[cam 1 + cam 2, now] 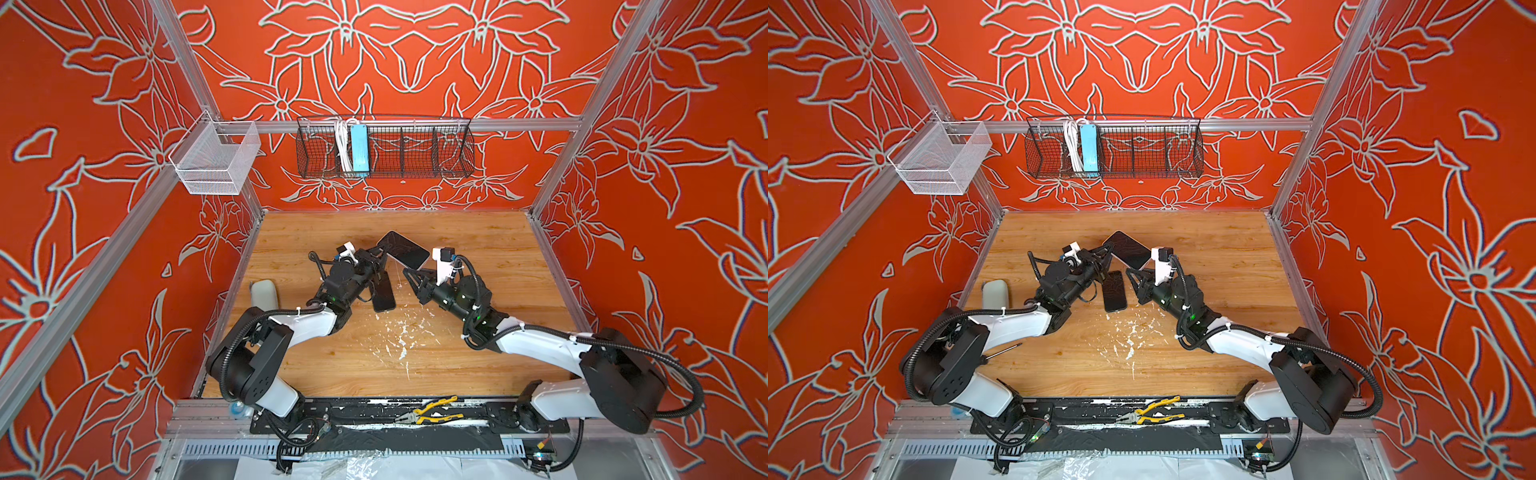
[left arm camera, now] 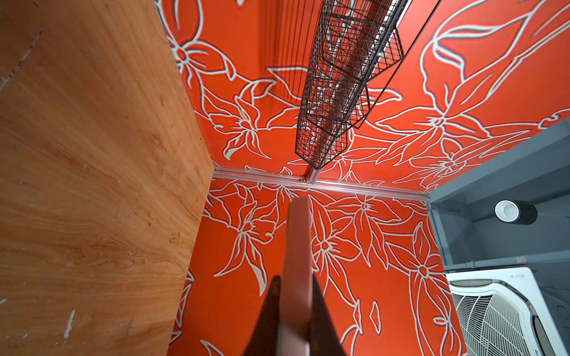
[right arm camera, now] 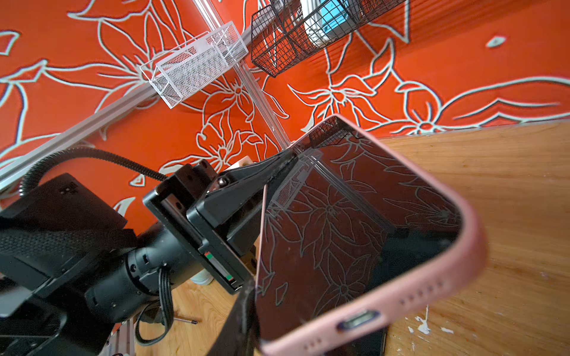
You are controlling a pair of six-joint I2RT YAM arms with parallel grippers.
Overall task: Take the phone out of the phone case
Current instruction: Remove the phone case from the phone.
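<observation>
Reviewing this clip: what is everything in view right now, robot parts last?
case: one, pink, held up in the left gripper
phone: one, black screen, inside the case
dark slab: one, black, flat on the table between the arms
grey slab: one, pale grey, table's left edge
rod: one, thin, table near the left arm
pliers: one, yellow-handled, front rail
black basket: one, wire, back wall, holding a blue power strip and white cable
white basket: one, mesh, left rail
table: one, wood, paint-flecked
left gripper: shut on the case's edge
right gripper: black, by the case's near end
</observation>
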